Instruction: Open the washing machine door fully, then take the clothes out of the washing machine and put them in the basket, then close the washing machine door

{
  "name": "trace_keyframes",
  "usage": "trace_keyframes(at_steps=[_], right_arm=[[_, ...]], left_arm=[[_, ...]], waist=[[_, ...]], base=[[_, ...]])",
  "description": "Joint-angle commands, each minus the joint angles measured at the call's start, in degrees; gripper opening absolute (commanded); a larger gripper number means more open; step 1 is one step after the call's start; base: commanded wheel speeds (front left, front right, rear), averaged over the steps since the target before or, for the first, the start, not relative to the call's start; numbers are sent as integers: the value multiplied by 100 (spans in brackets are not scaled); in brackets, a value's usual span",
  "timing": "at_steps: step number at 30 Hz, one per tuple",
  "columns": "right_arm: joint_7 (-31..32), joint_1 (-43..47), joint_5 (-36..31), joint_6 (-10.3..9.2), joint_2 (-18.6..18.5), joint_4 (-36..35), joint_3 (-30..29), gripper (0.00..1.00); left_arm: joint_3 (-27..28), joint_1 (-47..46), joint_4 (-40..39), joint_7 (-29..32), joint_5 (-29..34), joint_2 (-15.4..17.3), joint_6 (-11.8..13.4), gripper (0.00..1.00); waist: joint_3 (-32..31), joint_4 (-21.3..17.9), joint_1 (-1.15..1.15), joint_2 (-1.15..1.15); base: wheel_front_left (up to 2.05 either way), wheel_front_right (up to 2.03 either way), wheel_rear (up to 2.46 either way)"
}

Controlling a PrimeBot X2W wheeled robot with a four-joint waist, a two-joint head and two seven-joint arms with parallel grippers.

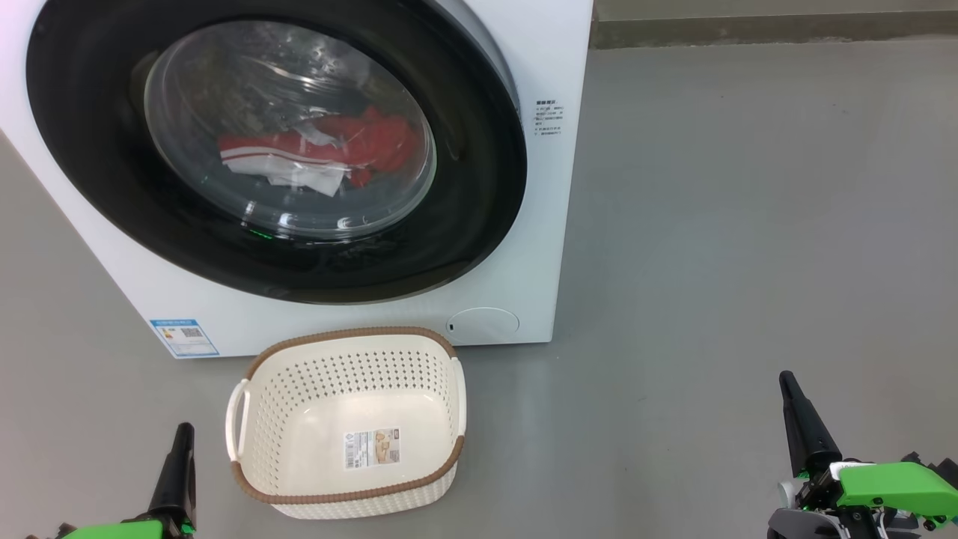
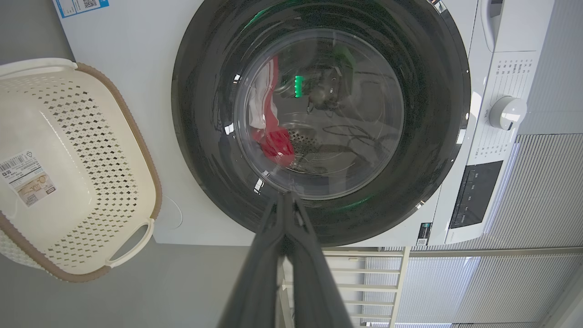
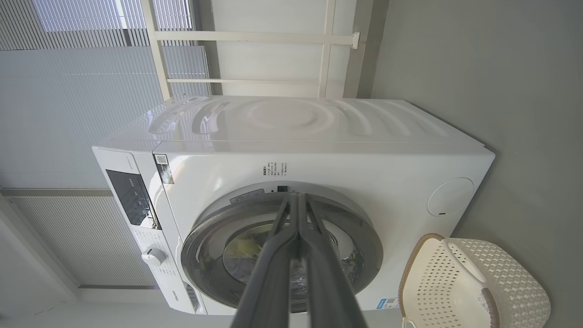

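Black-rimmed round glass washing machine door (image 1: 479,187): resting against the big white boxy washing machine (image 1: 539,262), not yet swung open.
Red-and-white clothes (image 1: 374,138): lying inside, none taken out.
Cream perforated plastic basket (image 1: 352,374): sitting empty on the floor (image 1: 711,262), just before the machine.
Grippers: left gripper (image 1: 184,434) and right gripper (image 1: 787,383) both hanging clenched, holding nothing.

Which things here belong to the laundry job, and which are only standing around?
For the job: washing machine; washing machine door; red and white clothes behind its glass; empty cream basket on the floor; left gripper and right gripper, both shut.
Not needed: blue energy sticker; round service flap; control dial; window blinds.
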Motion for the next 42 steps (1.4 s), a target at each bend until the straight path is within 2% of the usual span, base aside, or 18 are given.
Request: trace_keyframes(at_steps=[1,27,28,34,38,42], right_arm=[[42,-58,25,9,-53,-169,135,0],[42,-58,25,9,-53,-169,135,0],[-3,1,0,0,3,23,0,100],[-35,54,-7,0,34,175,15,100],[-107,64,-81,0,13,141,53,100],[-181,79,-227,1,-43,112,118,100]], left_arm=[[183,-218,-151,16,-20,89,-18,0],[183,-218,-151,16,-20,89,-18,0],[-3,6,18,-2,3,-3,0,100],[-41,107,143,-40,23,-59,1,100],[-92,111,106,-111,117,-37,0,100],[-109,119,61,-180,268,-26,0,100]], waist=[[0,0,0,0],[0,0,0,0],[0,0,0,0],[5,1,1,0],[-5,6,13,0],[4,9,2,0]], base=[[0,0,0],[0,0,0],[0,0,0],[0,0,0],[0,0,0],[0,0,0]])
